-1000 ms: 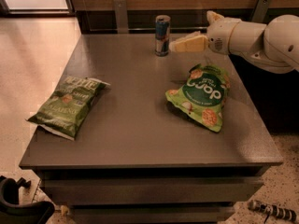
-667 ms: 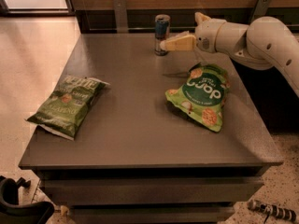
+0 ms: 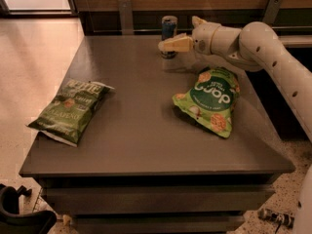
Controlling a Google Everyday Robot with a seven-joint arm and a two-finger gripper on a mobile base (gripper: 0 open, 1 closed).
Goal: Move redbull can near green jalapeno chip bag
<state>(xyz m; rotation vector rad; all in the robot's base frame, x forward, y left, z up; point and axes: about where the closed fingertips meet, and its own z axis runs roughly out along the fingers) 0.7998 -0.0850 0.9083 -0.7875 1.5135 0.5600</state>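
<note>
The redbull can (image 3: 168, 27) stands upright at the far edge of the dark table (image 3: 141, 140), near the middle. My gripper (image 3: 168, 45) reaches in from the right on a white arm, and its pale fingers (image 3: 176, 44) overlap the can's lower half. The green jalapeno chip bag (image 3: 70, 109) lies flat near the table's left edge, far from the can.
A brighter green chip bag (image 3: 210, 99) with a dark round logo lies on the right side of the table, just below my arm. Two posts (image 3: 126, 14) and a dark wall stand behind the table. The tiled floor lies to the left.
My gripper has moved left along the far edge, from right of the can until it overlaps the can. The can and both bags have not moved.
</note>
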